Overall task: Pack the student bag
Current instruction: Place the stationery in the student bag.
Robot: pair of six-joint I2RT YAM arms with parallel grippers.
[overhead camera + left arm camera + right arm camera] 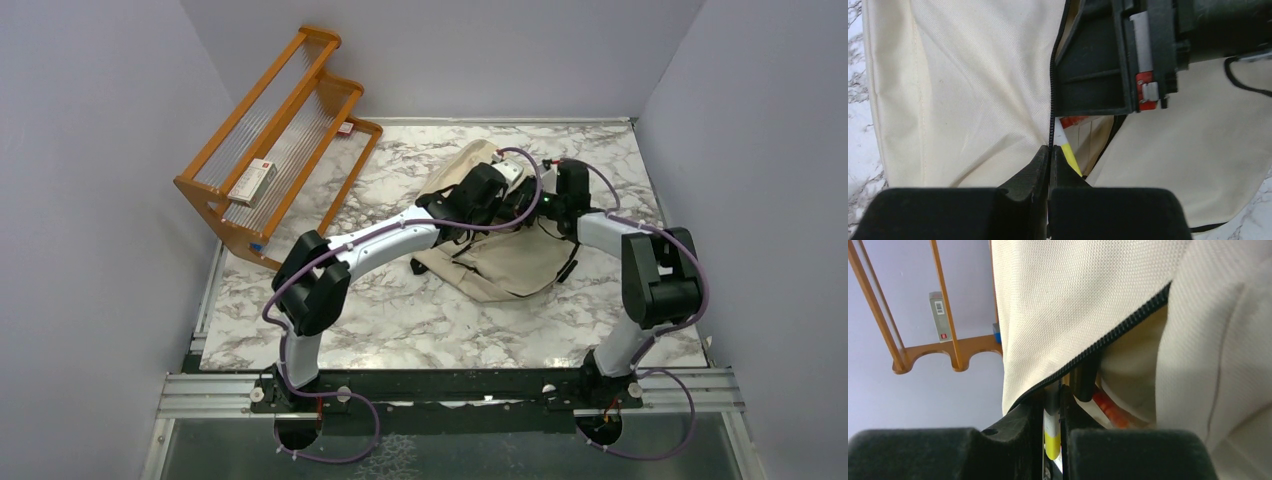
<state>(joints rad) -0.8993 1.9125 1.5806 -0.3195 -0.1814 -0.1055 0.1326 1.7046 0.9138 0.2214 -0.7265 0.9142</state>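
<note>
The student bag (505,262) is a cream canvas backpack with black zipper lines, lying mid-table. My left gripper (1050,150) is shut on the black zipper edge (1053,90) of the bag's opening and holds that flap up. My right gripper (1052,401) is shut on a white and yellow marker (1052,437) at the mouth of the opening, under the zipper line (1108,340). The marker (1069,154) and the right gripper's body (1118,55) also show in the left wrist view. An orange-red item (1108,407) lies inside the bag. In the top view both grippers meet over the bag's upper part (525,200).
A wooden rack (280,140) stands at the back left with a small white box (257,180) on a shelf; it also shows in the right wrist view (948,347). Black straps (570,262) trail from the bag. Walls close in the marble table (400,310).
</note>
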